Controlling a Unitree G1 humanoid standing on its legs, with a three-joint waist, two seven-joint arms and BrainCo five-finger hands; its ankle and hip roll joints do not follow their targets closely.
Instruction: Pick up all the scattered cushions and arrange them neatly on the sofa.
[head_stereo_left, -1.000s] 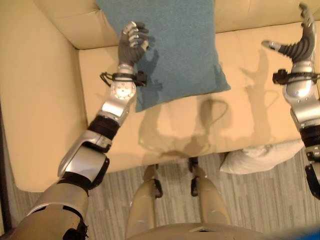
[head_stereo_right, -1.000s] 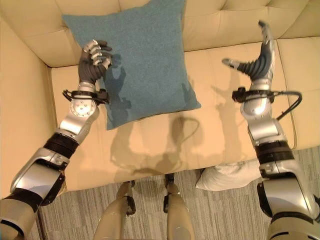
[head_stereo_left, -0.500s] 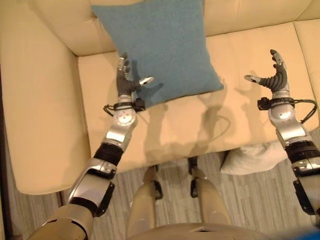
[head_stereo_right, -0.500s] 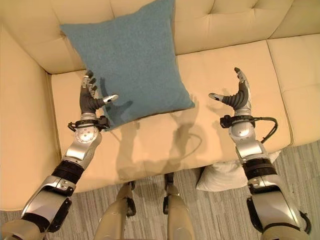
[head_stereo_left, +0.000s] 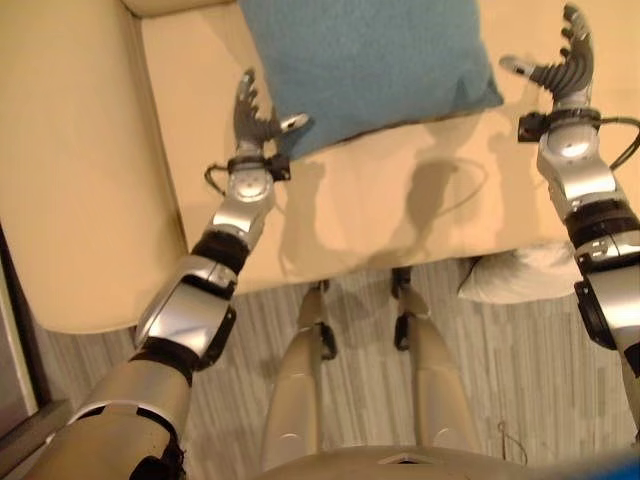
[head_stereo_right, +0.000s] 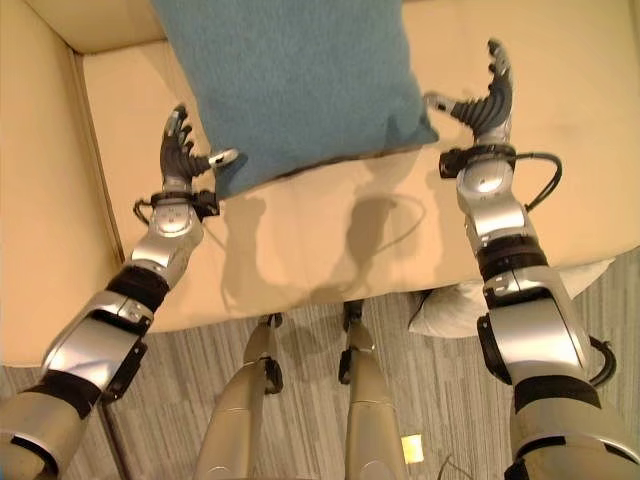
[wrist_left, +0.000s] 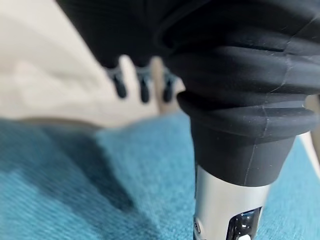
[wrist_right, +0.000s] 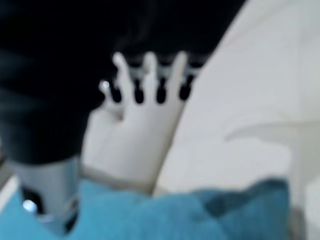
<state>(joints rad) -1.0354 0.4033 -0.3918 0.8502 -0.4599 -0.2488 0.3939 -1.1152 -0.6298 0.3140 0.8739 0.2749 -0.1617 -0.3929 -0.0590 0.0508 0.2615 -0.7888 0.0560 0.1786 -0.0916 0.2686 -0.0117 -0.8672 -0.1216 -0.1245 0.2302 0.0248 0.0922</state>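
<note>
Hands, left hand (head_stereo_right: 180, 160) and right hand (head_stereo_right: 485, 105), flank blue cushion (head_stereo_right: 300, 80), fingers straight.

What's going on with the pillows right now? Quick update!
Both hands open: left hand, right hand, either side of blue cushion on sofa. White cushion on floor. Nothing blocking.

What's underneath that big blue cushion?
The blue cushion lies on the cream sofa, whose seat shows in front of and beside it. Whatever else might be beneath is covered.

A big cushion (head_stereo_right: 295, 80) lies on the sofa (head_stereo_right: 300, 250) at the top middle. The left hand (head_stereo_right: 180, 155) is by its lower left corner, the right hand (head_stereo_right: 480, 105) by its lower right corner. Another cushion (head_stereo_right: 450, 305) lies on the floor (head_stereo_right: 300, 420), lower right.
</note>
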